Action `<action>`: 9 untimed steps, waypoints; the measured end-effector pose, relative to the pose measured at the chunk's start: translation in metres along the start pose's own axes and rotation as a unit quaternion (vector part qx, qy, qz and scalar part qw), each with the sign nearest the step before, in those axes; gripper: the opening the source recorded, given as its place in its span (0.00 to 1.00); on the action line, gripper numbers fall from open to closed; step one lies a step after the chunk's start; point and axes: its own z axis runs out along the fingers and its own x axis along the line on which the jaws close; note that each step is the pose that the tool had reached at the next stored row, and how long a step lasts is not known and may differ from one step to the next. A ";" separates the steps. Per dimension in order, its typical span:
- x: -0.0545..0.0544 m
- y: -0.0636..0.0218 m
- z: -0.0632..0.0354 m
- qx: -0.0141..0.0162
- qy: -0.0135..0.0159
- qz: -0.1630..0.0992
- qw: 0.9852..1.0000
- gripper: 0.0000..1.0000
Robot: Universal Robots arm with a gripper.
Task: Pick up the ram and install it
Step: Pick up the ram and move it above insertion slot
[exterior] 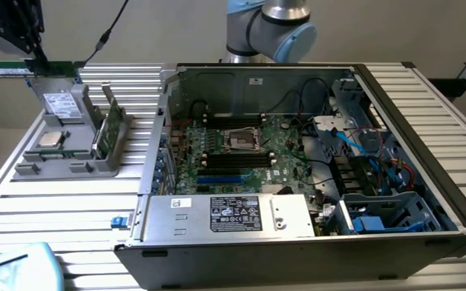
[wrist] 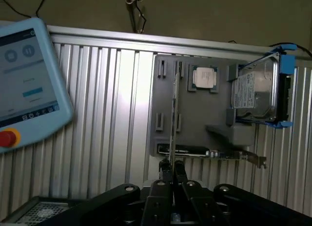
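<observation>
**ITEM 1: gripper** [exterior: 37, 62]. Black two-finger unit at the far corner, exterior view's left. Fingers clamped on the ram [exterior: 63, 69], approx. mid-length.

**ITEM 2: ram.** Green stick w/ white label, held level in the air above the far end of the holder tray [exterior: 63, 165]. It touches nothing but the fingers and sits in no slot. (The wrist view has it edge-on, a thin line running out from the fingertips.)

**ITEM 3: holder tray.** Grey, on the slatted table [exterior: 55, 206].
- Hard drive [exterior: 61, 104] at the far end.
- Processor chip [exterior: 50, 139] nearer.
- Green expansion card [exterior: 113, 124] standing on edge at the side toward the exterior view's right.

**ITEM 4: open PC case** [exterior: 216, 82]. Just beside the tray, toward the exterior view's right.
- Motherboard [exterior: 273, 142] exposed.
- Black memory slots [exterior: 235, 159] near board centre, well apart from the ram.
- Power supply [exterior: 233, 212] along the near edge.

**ITEM 5: teach pendant** [exterior: 14, 267]. Near corner, exterior view's left.

**HANDLING NOTE (judgement).** Step in hand looks like the carry.
- Keep the stick level and the grip firm so it can't pivot.
- Keep enough height to clear the upright card and the case wall.
- Contact edge should face down, square to the slot.
- Thin board, prob. flexes, so no twisting.
</observation>
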 end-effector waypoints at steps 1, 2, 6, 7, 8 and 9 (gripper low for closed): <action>0.000 -0.0039 -0.0038 -0.001 0.000 0.000 1.000 0.14; 0.000 -0.0075 -0.0070 -0.001 0.000 0.000 1.000 0.14; 0.001 -0.0208 -0.0144 -0.005 -0.001 0.000 1.000 0.14; 0.001 -0.0244 -0.0155 -0.006 -0.001 0.000 1.000 0.14; 0.001 -0.0284 -0.0169 -0.007 -0.001 0.000 1.000 0.14; 0.001 -0.0322 -0.0183 -0.007 -0.001 0.000 1.000 0.14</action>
